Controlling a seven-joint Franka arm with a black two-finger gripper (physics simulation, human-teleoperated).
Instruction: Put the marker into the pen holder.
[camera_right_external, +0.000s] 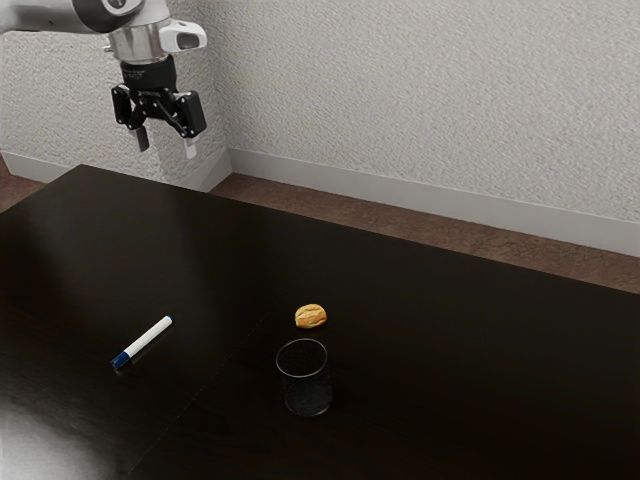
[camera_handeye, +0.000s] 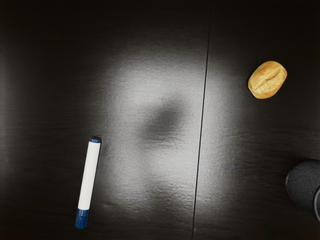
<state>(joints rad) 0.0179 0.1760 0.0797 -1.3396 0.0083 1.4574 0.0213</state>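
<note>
Exterior view: The arm enters at the exterior view's upper left, and its upper parts are cut off by the frame. The gripper points down and hangs above the level of the desk, near the desk's far corner on the exterior view's left, with the pale textured wall behind it. The jaws stand wide apart and hold nothing. One finger looks dark and the other pale; their inner faces are hard to make out.

The marker lies flat on the desk, outside the pen holder, toward the exterior view's left of it and well apart from it. Its barrel is white; the blue cap points toward the exterior view's lower left. The pen holder is dark, round and upright, with a thin pale rim. Its walls nearly merge with the desk, and its inside is too dark to read. The bread roll lies near the holder, on its far side. The desk runs out of frame at the exterior view's left, right and lower edges.

Wrist view: The hand's camera looks down on the desk. The marker is seen whole, with its long blue cap at one end and a short blue plug at the other. A straight seam runs between the marker and the roll. The pen holder is cut off at the frame's edge. A soft dark patch sits within the glare, its outline blurred.
</note>
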